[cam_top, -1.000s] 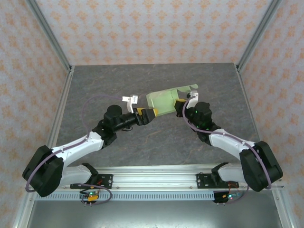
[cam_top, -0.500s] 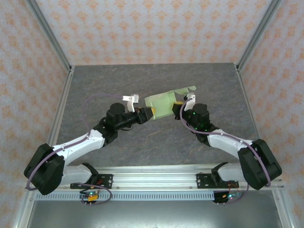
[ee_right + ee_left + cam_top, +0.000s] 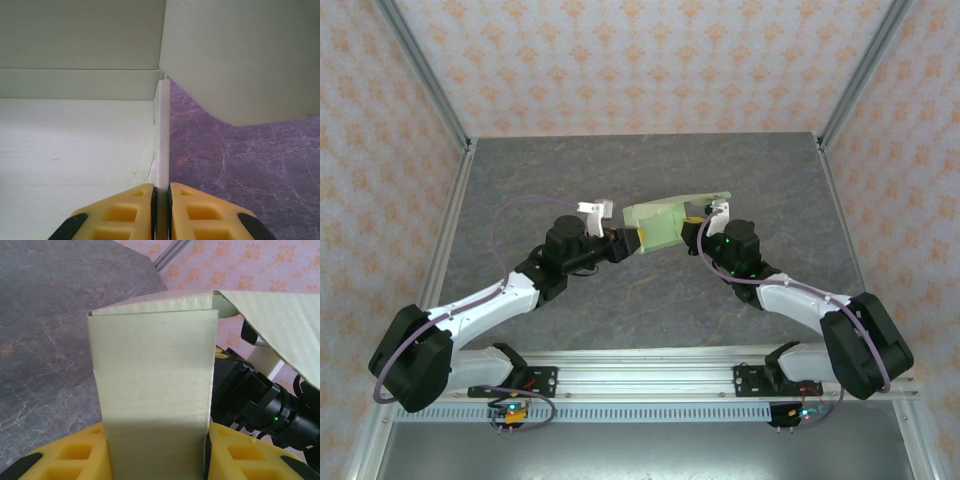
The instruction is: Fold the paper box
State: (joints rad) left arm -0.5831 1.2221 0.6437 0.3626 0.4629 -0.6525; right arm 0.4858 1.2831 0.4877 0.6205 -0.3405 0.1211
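Holding the half-formed paper box (image 3: 660, 222) over the middle of the bench (image 3: 570, 165), with the left claw (image 3: 628, 240) clenched on one panel and the right claw (image 3: 692, 220) pinching a thin wall edge, likely risking a tear or stray crease from uneven pulling.

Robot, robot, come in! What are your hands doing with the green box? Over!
Both shut: left gripper on a panel, right gripper pinching a thin edge. The paper box half-formed between them, one flap open. Nothing blocking.
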